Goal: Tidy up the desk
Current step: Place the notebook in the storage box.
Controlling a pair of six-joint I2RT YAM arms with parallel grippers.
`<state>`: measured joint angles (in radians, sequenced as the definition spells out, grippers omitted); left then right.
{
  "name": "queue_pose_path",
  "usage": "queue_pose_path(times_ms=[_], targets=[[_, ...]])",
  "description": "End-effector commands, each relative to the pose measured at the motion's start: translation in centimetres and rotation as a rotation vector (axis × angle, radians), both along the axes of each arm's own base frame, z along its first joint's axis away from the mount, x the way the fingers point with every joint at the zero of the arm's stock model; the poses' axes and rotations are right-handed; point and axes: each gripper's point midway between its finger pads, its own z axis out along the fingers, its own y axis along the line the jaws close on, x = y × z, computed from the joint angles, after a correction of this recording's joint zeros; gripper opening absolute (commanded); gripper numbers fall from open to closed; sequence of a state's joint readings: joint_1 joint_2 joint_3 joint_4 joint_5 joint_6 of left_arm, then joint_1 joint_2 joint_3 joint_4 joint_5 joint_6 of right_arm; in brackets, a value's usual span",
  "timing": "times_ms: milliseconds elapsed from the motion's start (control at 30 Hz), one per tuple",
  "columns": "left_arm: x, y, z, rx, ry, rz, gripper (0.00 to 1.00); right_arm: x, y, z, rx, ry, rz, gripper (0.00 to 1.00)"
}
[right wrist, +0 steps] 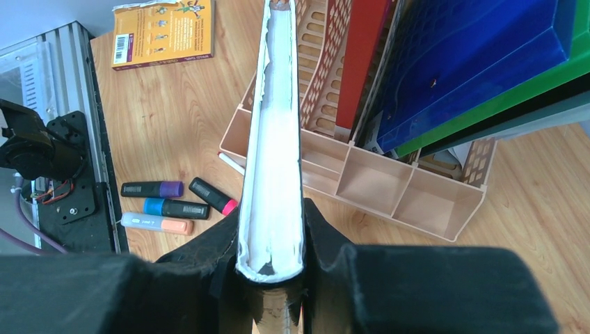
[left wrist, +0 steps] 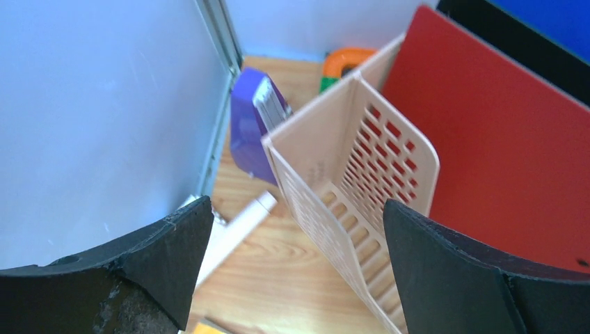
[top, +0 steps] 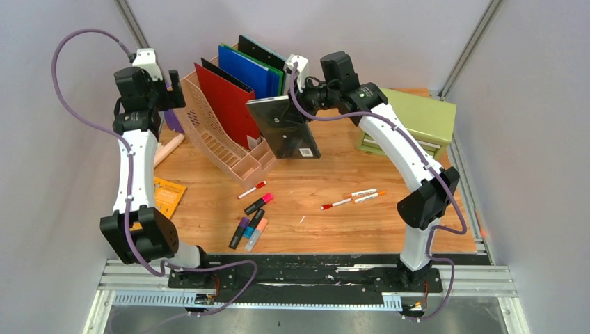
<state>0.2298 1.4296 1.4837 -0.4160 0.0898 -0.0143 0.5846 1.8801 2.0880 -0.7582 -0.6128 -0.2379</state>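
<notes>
The wood-grain desk (top: 313, 226) carries a beige file organizer (top: 216, 142) with a red folder (top: 226, 104) and blue folder (top: 250, 73) standing in it. My right gripper (top: 306, 94) is shut on a black-covered book (top: 284, 129) and holds it upright in the air at the organizer's front right. In the right wrist view the book's white page edge (right wrist: 275, 139) runs up from between my fingers (right wrist: 271, 236), over the organizer (right wrist: 376, 181). My left gripper (top: 174, 94) is open and empty, above the organizer's left wall (left wrist: 348, 160).
Highlighters (top: 249, 229), a pink-capped marker (top: 258, 203) and pens (top: 336, 204) lie loose on the desk's front middle. An orange booklet (top: 167, 196) lies at the left edge. A green drawer cabinet (top: 414, 118) stands back right. A purple box (left wrist: 247, 132) and a white tube (left wrist: 236, 226) sit by the left wall.
</notes>
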Motion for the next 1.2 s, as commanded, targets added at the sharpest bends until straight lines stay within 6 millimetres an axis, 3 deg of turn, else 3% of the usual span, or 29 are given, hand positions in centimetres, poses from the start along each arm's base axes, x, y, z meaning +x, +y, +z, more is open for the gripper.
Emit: queue_pose_path(times_ms=[0, 100, 133, 167, 200, 267, 433, 600, 833, 933, 1167], targets=[[2.8, 2.2, 2.0, 0.123, -0.061, 0.03, 1.0, -0.5, 0.5, 5.8, 0.127, -0.132, 0.04, 0.0], [5.3, 2.7, 1.4, 0.138, -0.065, 0.012, 1.0, -0.5, 0.4, 5.7, 0.124, -0.129, 0.036, 0.0], [6.2, 2.8, 0.2, 0.13, -0.044, 0.002, 1.0, -0.5, 0.4, 5.7, 0.124, -0.128, 0.034, 0.0], [6.7, 2.6, 0.8, 0.118, -0.059, -0.02, 1.0, -0.5, 0.3, 5.7, 0.124, -0.128, 0.031, 0.0], [7.5, 2.6, -0.3, 0.104, -0.04, -0.031, 1.0, -0.5, 0.3, 5.8, 0.124, -0.13, 0.03, 0.0], [8.5, 1.8, -0.6, 0.071, -0.046, -0.091, 1.0, -0.5, 0.2, 6.0, 0.124, -0.138, 0.027, 0.0], [9.1, -0.5, -1.7, -0.023, -0.048, -0.196, 0.97, 0.0, 0.0, 6.5, 0.119, -0.165, 0.002, 0.0], [7.5, -2.9, -3.5, -0.119, -0.04, -0.274, 0.91, 0.9, 0.1, 6.6, 0.114, -0.184, -0.022, 0.0], [4.4, -5.7, -3.8, -0.268, -0.047, -0.317, 0.87, 3.2, 0.6, 7.9, 0.144, -0.247, -0.075, 0.0], [3.3, -6.6, -4.5, -0.325, -0.029, -0.331, 0.87, 4.0, 1.1, 9.0, 0.184, -0.274, -0.095, 0.0], [0.9, -8.2, -4.6, -0.391, -0.017, -0.361, 0.86, 6.3, 3.4, 9.1, 0.265, -0.248, -0.115, 0.0]])
